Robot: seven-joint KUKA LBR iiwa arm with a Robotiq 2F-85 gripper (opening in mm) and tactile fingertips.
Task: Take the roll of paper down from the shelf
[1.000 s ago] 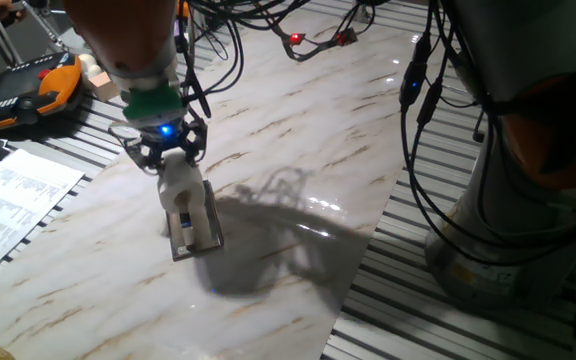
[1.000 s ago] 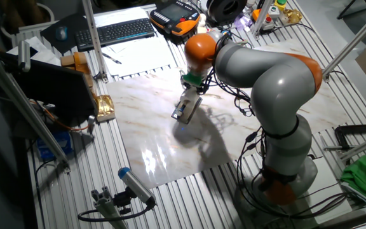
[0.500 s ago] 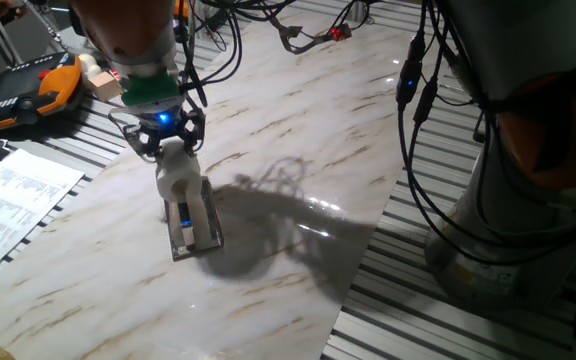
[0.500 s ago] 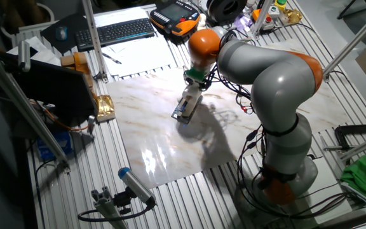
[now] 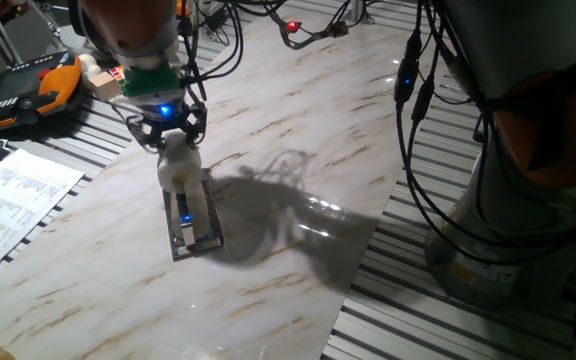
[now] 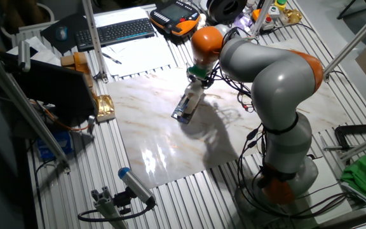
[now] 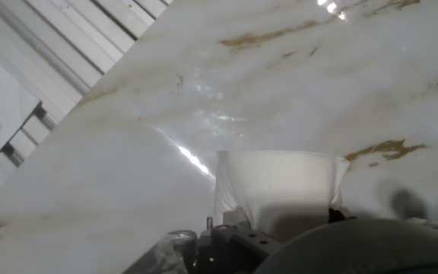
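One small white cylindrical roll of tissue paper (image 5: 178, 165) sits clamped between the jaws of the black two-finger gripper (image 5: 171, 139), its lower end right over the far end of the flat dark grey-brown rectangular shelf plate (image 5: 193, 220); whether roll and shelf still touch cannot be told. The shelf lies flat on the white marble-patterned surface (image 5: 298, 120), its silvery metal bracket just below the roll. In the other fixed view the roll (image 6: 196, 95) hangs beneath the gripper (image 6: 198, 77), above the shelf (image 6: 184, 111). In the hand view the roll (image 7: 276, 183) fills the space just ahead of the jaws. A printed paper sheet (image 5: 13, 205) lies well apart from the shelf, off the marble edge.
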